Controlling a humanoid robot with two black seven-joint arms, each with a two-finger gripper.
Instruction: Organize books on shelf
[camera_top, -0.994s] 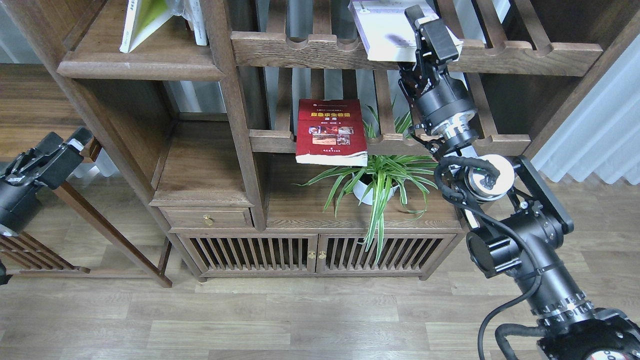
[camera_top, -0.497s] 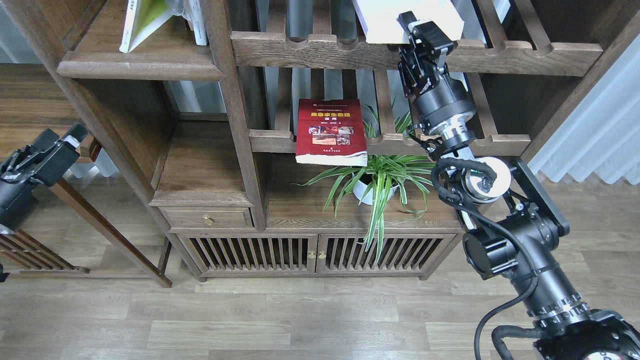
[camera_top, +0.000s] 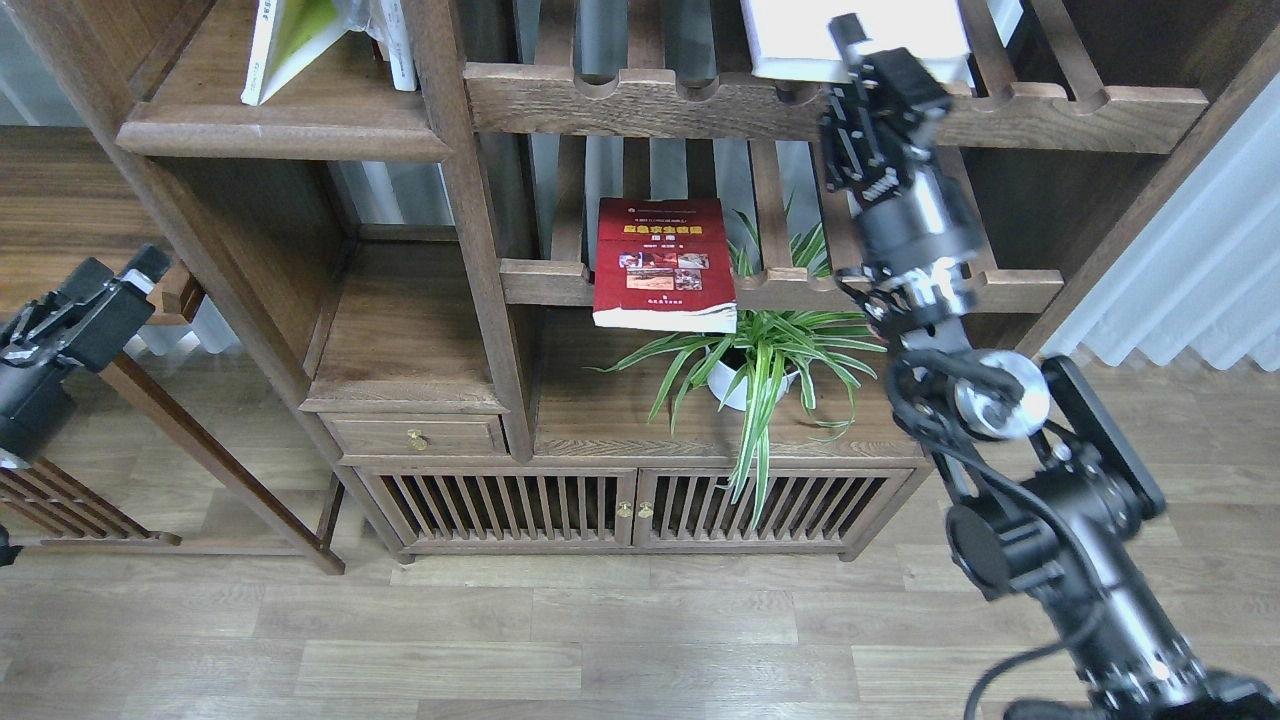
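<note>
The pale lilac-white book (camera_top: 800, 35) is being lifted off the top slatted shelf, cut off by the view's top edge. My right gripper (camera_top: 868, 62) is at its front edge and looks shut on it. The dark red book (camera_top: 662, 262) lies flat on the middle slatted shelf and overhangs the front rail. The yellow-green book (camera_top: 285, 40) leans on the solid plank shelf (camera_top: 280, 135) at the top left, beside a white book (camera_top: 398, 45). My left gripper (camera_top: 118, 272) is open and empty, low at the far left, away from the shelving.
A potted spider plant (camera_top: 760, 365) stands on the cabinet top (camera_top: 600, 420) under the red book, close to my right arm. A small drawer (camera_top: 415, 437) and slatted doors (camera_top: 620, 508) are below. A wooden stand (camera_top: 200, 450) is at the left. A curtain (camera_top: 1200, 280) hangs at the right.
My right gripper has shifted to the right with the pale book, which is now farther right and higher, more cut off by the top edge. The left gripper has drifted slightly left.
</note>
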